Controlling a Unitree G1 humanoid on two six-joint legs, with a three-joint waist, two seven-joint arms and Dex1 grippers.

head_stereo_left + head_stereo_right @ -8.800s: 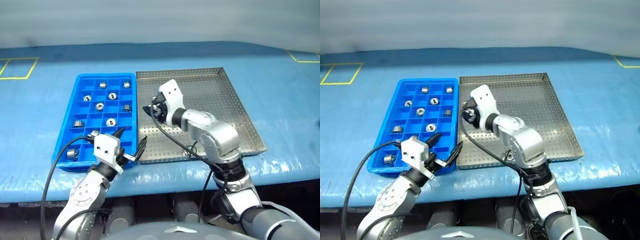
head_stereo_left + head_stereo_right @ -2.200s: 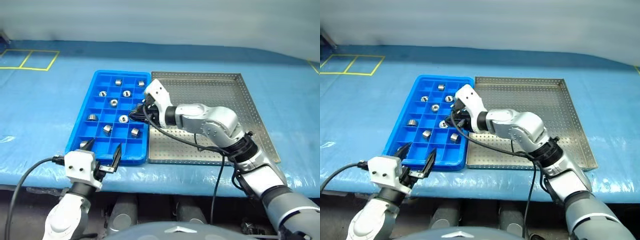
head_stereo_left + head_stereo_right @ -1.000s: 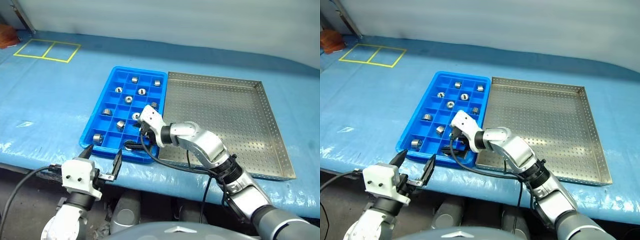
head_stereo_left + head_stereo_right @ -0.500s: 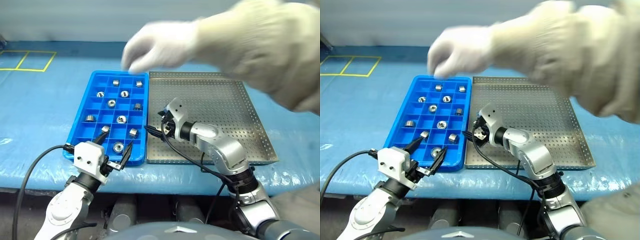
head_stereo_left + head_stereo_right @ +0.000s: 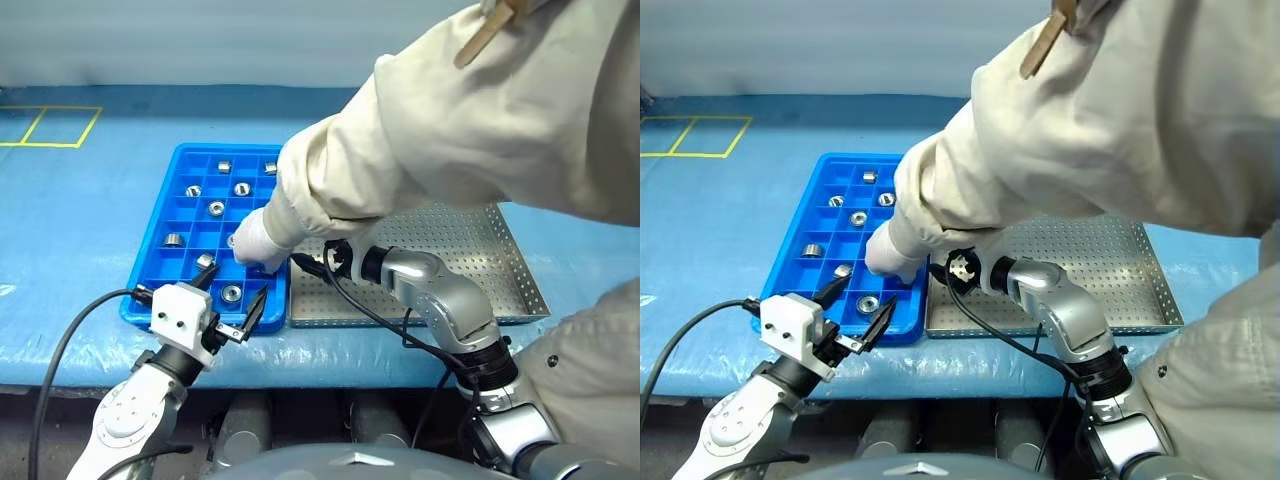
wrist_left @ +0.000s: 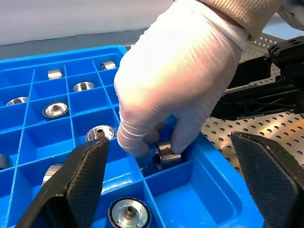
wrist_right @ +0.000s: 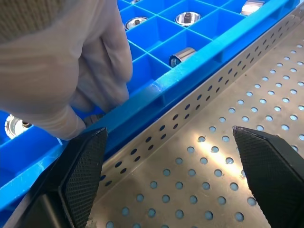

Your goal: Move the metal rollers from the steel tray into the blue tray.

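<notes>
A person's gloved hand (image 5: 262, 243) is reaching down from the right into the blue tray (image 5: 150, 270), and its fingertips are pinching one metal roller (image 6: 167, 153) inside a compartment next to the tray's right wall, near the front edge. The cream sleeve (image 5: 430, 130) of the person is passing over the steel tray (image 5: 470, 260) and is covering the far part of it.

The blue tray is lying on the desk (image 5: 70, 210), which is covered with a blue sheet, and its right side is touching the left side of the steel tray. The other metal rollers (image 5: 216, 208) are sitting one per compartment in the blue tray, spread from the far row to the front row. One of them (image 6: 129, 213) is lying in the front row, just in front of the left gripper. The part of the steel tray's dotted floor that is showing is bare.

The left gripper (image 5: 232, 296) is hovering over the front edge of the blue tray with its fingers spread wide and holding nothing. The right gripper (image 7: 166, 175) is hanging over the left edge of the steel tray, close to the blue tray's wall and just beside the gloved hand; its fingers are also standing wide apart and are gripping nothing.
</notes>
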